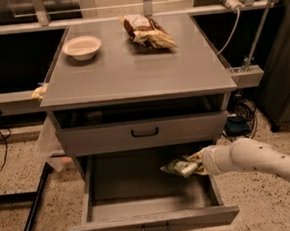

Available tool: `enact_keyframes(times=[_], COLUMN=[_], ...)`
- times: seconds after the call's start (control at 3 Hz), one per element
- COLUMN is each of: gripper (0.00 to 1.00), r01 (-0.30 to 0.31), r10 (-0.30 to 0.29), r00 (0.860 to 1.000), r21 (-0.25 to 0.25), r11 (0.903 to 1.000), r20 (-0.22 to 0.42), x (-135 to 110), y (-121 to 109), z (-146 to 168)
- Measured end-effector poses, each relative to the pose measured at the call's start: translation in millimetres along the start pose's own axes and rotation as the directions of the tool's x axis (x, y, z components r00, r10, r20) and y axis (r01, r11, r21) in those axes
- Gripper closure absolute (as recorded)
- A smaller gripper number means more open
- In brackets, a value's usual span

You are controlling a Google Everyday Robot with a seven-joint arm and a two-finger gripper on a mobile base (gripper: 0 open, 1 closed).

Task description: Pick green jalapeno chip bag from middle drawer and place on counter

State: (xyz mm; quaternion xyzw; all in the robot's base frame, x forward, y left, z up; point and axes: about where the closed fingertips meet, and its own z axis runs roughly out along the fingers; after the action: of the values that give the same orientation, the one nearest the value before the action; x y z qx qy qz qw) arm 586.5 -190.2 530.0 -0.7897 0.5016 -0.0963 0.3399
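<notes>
The middle drawer is pulled out wide below the grey cabinet. The green jalapeno chip bag shows inside it at the right, tilted, with its pale edge toward the arm. My gripper reaches in from the right on a white arm and is shut on the bag's right end, holding it slightly above the drawer floor. The counter is the flat grey cabinet top above.
A white bowl sits at the counter's back left. A brown-and-cream snack bag lies at its back middle. The upper drawer is closed, right above my gripper. A black stand leg lies on the floor at left.
</notes>
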Motion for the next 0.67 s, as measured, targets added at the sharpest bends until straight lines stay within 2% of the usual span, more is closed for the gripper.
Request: enact_keyframes(times=[0.33, 0.67], gripper=[1.00, 1.00], r01=[-0.036, -0.033], r10=[0.036, 0.035], r00=[0.998, 0.992], r21=[-0.013, 0.020], r11=[0.9993, 0.9993], r20=[-0.045, -0.121], x=[-8.5, -31.6], y=[-0.7, -19.0], z=[-84.0, -183.1])
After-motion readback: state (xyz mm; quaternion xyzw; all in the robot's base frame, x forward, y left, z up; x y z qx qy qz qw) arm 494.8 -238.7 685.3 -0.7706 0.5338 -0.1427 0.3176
